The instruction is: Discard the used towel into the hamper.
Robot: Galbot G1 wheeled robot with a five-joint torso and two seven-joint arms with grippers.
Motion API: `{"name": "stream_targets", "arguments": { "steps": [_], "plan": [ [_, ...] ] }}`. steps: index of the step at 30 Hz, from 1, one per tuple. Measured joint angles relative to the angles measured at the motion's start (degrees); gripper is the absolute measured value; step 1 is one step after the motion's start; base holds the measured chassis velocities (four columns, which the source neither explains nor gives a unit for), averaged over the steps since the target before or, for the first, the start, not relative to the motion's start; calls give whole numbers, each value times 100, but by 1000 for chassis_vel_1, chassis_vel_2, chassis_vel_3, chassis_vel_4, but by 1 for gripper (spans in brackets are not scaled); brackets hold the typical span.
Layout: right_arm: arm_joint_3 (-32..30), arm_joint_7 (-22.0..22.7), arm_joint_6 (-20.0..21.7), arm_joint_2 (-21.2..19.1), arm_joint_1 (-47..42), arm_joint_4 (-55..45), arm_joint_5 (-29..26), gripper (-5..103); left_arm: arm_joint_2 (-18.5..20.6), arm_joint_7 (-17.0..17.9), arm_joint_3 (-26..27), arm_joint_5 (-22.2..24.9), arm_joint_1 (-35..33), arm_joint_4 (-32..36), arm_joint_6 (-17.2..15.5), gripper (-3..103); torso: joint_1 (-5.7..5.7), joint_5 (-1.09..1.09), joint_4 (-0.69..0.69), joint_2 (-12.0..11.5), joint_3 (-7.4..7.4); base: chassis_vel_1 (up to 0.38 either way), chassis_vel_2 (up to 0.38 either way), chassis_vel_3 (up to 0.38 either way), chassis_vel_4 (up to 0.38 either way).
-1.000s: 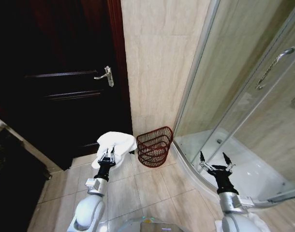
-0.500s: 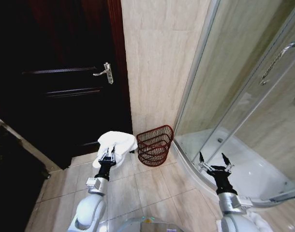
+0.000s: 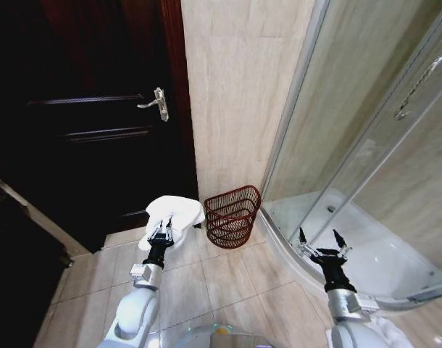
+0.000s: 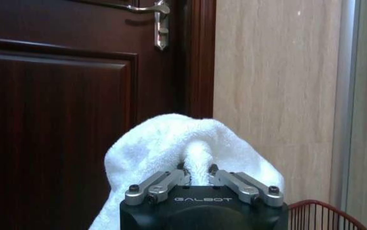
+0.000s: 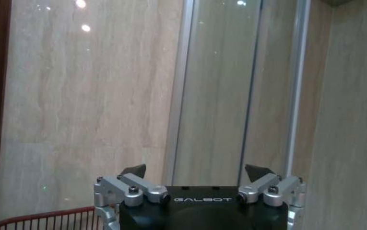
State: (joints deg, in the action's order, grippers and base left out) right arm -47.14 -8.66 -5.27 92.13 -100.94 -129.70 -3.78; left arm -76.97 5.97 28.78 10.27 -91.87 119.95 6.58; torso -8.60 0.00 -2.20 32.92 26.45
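Fluffy terry towel (image 3: 175, 212), wire-mesh hamper (image 3: 231, 216), glossy wooden door (image 3: 90, 123)

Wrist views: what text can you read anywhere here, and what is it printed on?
"GALBOT" on the black body of the left gripper, which is shut on the white towel.
"GALBOT" on the black body of the right gripper, which is open and holds nothing.
No other text is readable; the door, the tiled wall and the hamper carry none.

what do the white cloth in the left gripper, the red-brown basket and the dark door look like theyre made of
White cloth: looks like cotton terry towelling, with a fluffy looped nap and soft folds, clamped in the left gripper.
Red-brown basket: likely coated metal wire, with thin bars in an open mesh and a flared rim.
Dark door: apparently varnished wood or veneer, with glossy raised panels; its lever handle looks like polished metal.
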Motion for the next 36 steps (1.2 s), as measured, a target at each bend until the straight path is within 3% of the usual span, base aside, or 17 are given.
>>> {"name": "stream_targets", "arguments": {
  "steps": [11,16,36],
  "plan": [
    [45,13,7,3,7,-20,83,100,5,-16,33,73,32,-98,131,10,103,0,1,-259,-156,-60,-45,-52,-55],
    [187,307,57,3,25,-66,47,100,33,-183,93,280,55,-215,440,10,146,0,3,-367,-222,-34,-29,-36,-30],
    [99,221,26,2,-35,-24,226,100,69,-225,115,326,157,-321,497,10,140,0,2,-344,-209,-8,8,6,-11]
  ]
}}
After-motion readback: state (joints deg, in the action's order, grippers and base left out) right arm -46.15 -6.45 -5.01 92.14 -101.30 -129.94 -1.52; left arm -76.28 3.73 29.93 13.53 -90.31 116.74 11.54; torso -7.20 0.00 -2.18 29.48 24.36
